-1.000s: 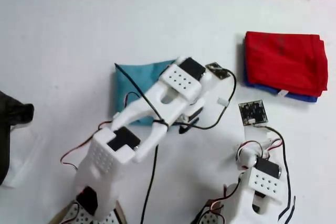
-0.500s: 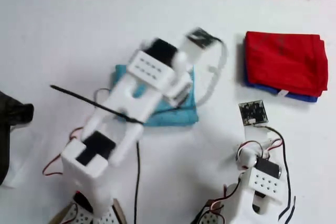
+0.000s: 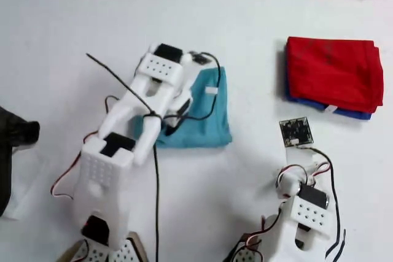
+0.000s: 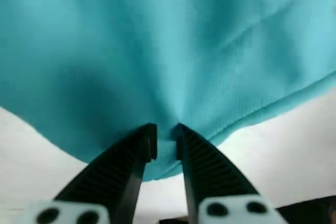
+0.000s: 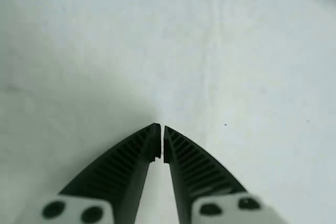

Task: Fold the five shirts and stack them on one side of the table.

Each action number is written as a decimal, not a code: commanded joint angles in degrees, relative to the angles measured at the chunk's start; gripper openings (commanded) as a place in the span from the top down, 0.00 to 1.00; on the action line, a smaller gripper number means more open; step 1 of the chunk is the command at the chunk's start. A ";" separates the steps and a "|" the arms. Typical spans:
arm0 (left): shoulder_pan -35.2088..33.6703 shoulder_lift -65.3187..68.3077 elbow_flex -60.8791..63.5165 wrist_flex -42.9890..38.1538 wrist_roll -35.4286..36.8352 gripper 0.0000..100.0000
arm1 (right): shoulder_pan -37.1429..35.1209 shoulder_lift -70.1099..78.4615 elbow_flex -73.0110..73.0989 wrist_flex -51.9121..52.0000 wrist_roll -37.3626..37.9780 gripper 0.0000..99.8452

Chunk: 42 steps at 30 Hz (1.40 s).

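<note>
**Left gripper (image 4: pixel 165 137) clamped on teal shirt (image 3: pixel 209 126); right gripper (image 5: pixel 161 135) closed on nothing above bare table (image 3: pixel 73 29).**

Teal shirt lay folded near the table's centre. The left arm (image 3: pixel 132 130) stretched across its left part and hid that edge in the high view. In the left wrist view the two fingers met on a bunched ridge of teal cloth close to its border. A folded red shirt (image 3: pixel 334 72) sat on a blue shirt (image 3: pixel 353 113) at the right side, well apart from the teal one. The right arm (image 3: pixel 310 213) stood at the near edge, with a small dark circuit board (image 3: pixel 295 131) just beyond it. A dark object (image 3: pixel 15 133) sat at the left edge.
</note>
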 commanded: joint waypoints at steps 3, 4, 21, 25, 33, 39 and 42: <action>-0.18 -4.92 4.70 -2.81 -0.44 0.92 | -0.04 -1.71 -0.18 -0.92 -0.35 0.98; -0.18 -6.24 4.70 -2.81 -0.44 0.92 | -0.04 -1.71 -0.18 -0.92 -0.35 0.98; -11.96 -34.37 22.64 -5.19 -7.91 0.83 | -14.46 24.40 -41.41 15.60 -15.65 0.98; -13.19 -35.96 34.24 -15.12 -7.56 0.82 | -23.43 43.21 -61.98 21.58 -19.08 0.98; -12.75 -36.66 45.85 -28.92 -3.87 0.82 | -35.65 70.90 -96.26 30.29 -26.37 0.98; -13.19 -36.66 47.08 -31.82 -3.78 0.82 | -38.81 86.02 -107.52 30.46 -26.73 0.98; -13.19 -36.66 47.16 -31.82 -3.78 0.82 | -38.11 92.70 -111.47 30.29 -26.73 0.98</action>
